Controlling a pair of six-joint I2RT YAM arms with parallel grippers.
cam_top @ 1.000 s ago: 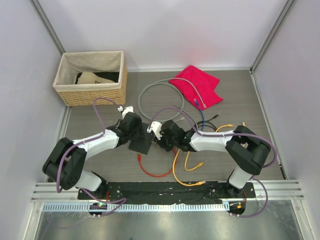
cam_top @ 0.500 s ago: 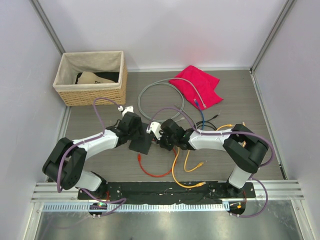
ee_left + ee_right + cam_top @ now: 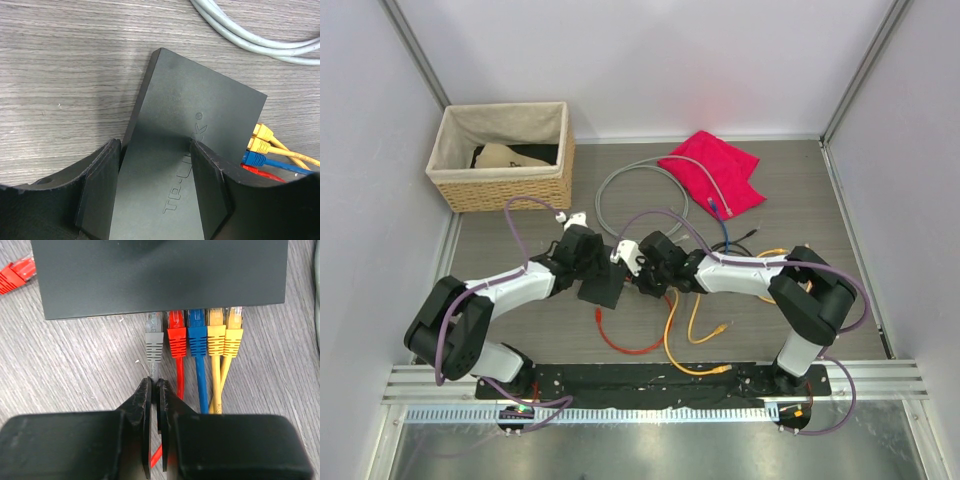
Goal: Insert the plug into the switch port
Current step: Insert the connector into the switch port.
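The dark grey switch lies flat between the arms. It also shows in the left wrist view and the right wrist view. My left gripper is open. One finger is at the switch's rear long edge and the other rests over its top. My right gripper is shut on the grey cable just behind the grey plug. The plug's head is in the leftmost port, a little further out than the red, blue and two yellow plugs beside it.
A wicker basket stands at the back left and a red cloth at the back right. A grey cable loop lies behind the switch. Red and yellow cables trail toward the near edge. A loose red plug lies by the switch.
My right gripper has hardly moved. The left arm and the switch have stayed put.
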